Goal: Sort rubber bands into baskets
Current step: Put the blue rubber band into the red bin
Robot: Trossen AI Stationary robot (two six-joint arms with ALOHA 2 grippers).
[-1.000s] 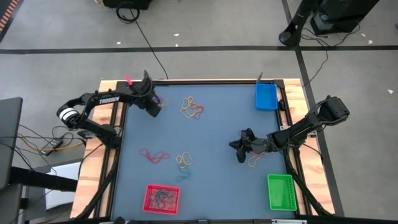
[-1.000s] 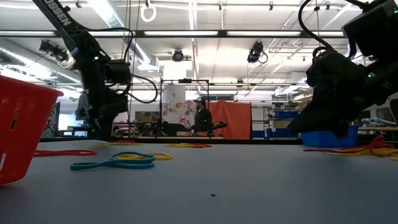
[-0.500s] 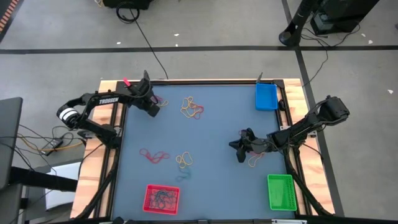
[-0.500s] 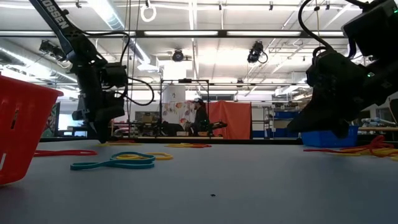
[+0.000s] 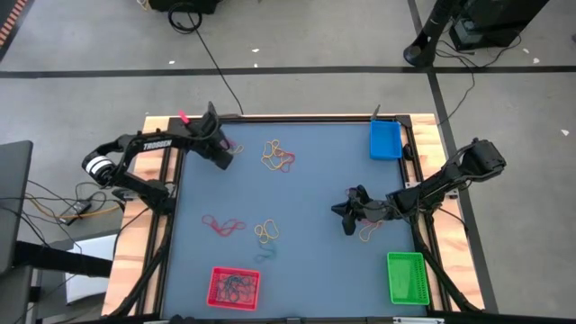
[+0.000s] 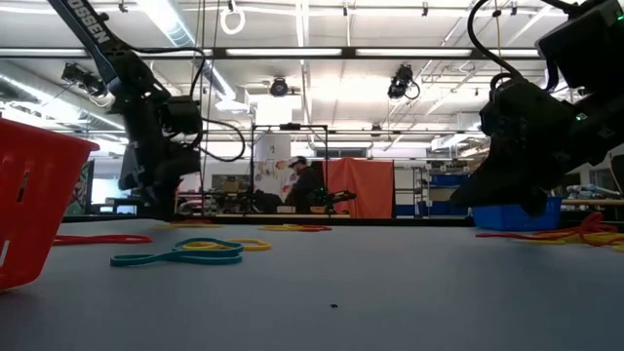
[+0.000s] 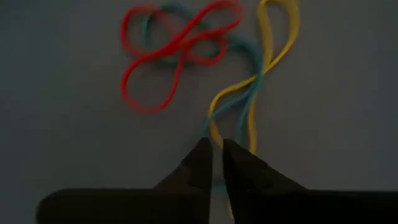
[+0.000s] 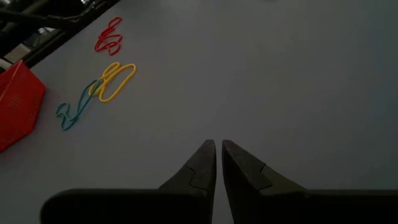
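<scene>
Both arms are black, built of slim jointed links. The left arm (image 5: 148, 144) carries white "TROSSEN" lettering along its forearm link and a white ring at the joint near its base. The right arm (image 5: 441, 184) is plain black with a bulky rounded joint at its outer end. Black cables loop along both. Each gripper ends in two dark, tapered, pointed fingers (image 8: 202, 165).

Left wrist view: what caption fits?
Left gripper above yellow and teal rubber bands beside a red band.

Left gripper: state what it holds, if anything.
The left gripper holds nothing; a yellow rubber band and a teal one lie on the table beneath its fingers.
</scene>
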